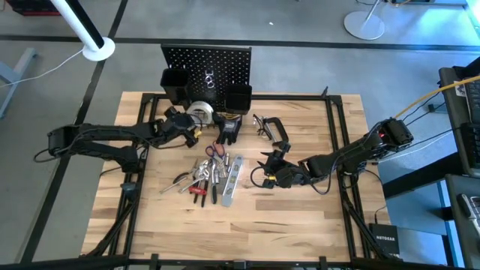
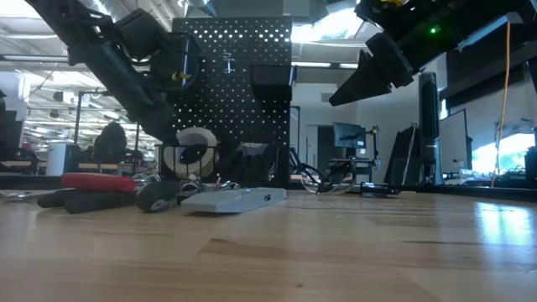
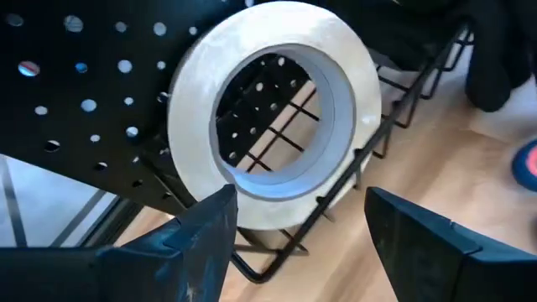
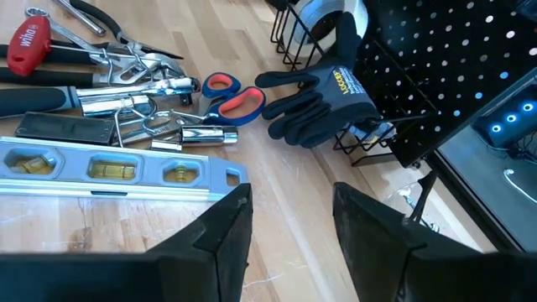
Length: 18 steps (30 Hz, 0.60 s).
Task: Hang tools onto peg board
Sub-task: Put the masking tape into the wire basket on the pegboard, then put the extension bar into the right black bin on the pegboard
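The black peg board [image 1: 206,64] stands upright at the table's far side with black bins [image 1: 174,82] and a wire basket [image 3: 336,210]. The pale tape roll [image 3: 273,101] stands on edge in the basket, leaning against the board. My left gripper [image 3: 298,243] is open just in front of the roll. Black gloves [image 4: 323,105] lie by the basket. Scissors [image 4: 231,96], a silver level [image 4: 109,168] and pliers [image 2: 96,183] lie in a pile [image 1: 206,176]. A black C-clamp [image 1: 271,129] lies to the right. My right gripper [image 4: 289,222] is open and empty, above the table beside the level.
Black frame rails [image 1: 337,142] run along the table's edges. Bare wood [image 1: 285,225] lies toward the near edge. A second black bin [image 1: 238,97] hangs on the board right of the tape roll.
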Motion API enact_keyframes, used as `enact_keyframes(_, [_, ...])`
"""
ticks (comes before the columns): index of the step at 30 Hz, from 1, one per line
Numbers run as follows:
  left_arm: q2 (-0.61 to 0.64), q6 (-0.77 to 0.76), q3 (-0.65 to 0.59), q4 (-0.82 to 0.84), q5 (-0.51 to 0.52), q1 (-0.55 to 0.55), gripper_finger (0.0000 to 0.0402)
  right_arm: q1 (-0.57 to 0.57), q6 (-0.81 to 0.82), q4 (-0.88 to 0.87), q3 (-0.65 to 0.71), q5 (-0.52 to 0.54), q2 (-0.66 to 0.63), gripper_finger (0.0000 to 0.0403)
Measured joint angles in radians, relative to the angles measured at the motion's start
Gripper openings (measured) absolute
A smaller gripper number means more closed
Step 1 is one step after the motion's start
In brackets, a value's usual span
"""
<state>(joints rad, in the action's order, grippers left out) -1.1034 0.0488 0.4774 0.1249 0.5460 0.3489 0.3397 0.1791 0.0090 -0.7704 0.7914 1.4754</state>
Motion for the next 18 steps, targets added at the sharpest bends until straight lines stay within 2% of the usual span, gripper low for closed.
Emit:
enact_keyframes(11, [0.026,-0.05,0.0,0.018,-0.011,-0.152,0.0249,0.0,0.001,0.0,0.0,0.0,0.0,0.0168])
enact_keyframes(15, [0.081,-0.152,0.003,0.091,-0.011,-0.245,0.0249,0.0,0.001,-0.002,0.0,0.0,0.0,0.0168])
enact_keyframes(18, [0.122,-0.259,0.033,0.204,-0.035,-0.317,0.0249,0.0,0.0,-0.003,0.0,0.0,0.0,0.0168])
